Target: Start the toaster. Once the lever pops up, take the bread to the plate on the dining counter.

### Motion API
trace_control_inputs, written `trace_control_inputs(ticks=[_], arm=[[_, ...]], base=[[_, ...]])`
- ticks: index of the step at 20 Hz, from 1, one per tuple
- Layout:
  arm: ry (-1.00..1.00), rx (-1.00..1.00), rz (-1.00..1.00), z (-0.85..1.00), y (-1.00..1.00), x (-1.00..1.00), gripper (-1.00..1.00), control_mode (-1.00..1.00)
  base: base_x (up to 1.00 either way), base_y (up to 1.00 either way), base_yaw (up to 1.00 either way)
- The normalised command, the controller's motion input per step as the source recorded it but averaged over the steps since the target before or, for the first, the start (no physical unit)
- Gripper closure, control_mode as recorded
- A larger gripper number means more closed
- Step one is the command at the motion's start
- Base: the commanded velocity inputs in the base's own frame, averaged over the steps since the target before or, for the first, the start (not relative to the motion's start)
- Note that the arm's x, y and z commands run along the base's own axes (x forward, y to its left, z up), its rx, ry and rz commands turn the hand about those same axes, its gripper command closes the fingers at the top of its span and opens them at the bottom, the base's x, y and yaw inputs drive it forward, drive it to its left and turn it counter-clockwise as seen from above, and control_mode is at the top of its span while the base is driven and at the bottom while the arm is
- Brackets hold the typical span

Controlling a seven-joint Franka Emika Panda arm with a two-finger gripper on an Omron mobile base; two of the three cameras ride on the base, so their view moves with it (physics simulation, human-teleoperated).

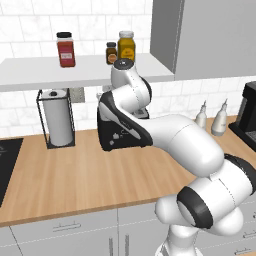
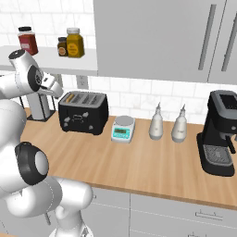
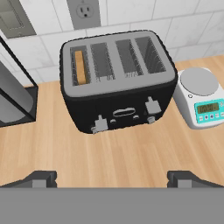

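Claw (image 3: 111, 179) hangs wide and empty over the worktop, before the toaster (image 3: 118, 81). Bread (image 3: 79, 66) sits in the far-left slot — two levers (image 3: 100, 124) show, so pressing the wrong one seemingly toasts nothing.

Front of toaster (image 3: 117, 83): bare counter (image 3: 118, 153), open approach.
Left flank: paper-towel stand (image 3: 15, 94) just beside, narrow gap.
Right flank: kitchen scale (image 3: 201, 98) near corner.
Above slots: unobstructed; shelf (image 1: 75, 72) overhangs behind.
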Motion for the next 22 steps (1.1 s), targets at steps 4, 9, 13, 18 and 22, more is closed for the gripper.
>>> trace_control_inputs(ticks=[4,9,13,18,22], arm=[[0.00,0.00,0.00,0.00,0.00,0.00,-1.00,-1.00],[0.00,0.00,0.00,0.00,0.00,0.00,-1.00,-1.00],[0.00,0.00,0.00,0.00,0.00,0.00,-1.00,-1.00],[0.00,0.00,0.00,0.00,0.00,0.00,-1.00,-1.00],[0.00,0.00,0.00,0.00,0.00,0.00,-1.00,-1.00]], base=[[0.00,0.00,0.00],[0.00,0.00,0.00],[0.00,0.00,0.00],[0.00,0.00,0.00],[0.00,0.00,0.00]])
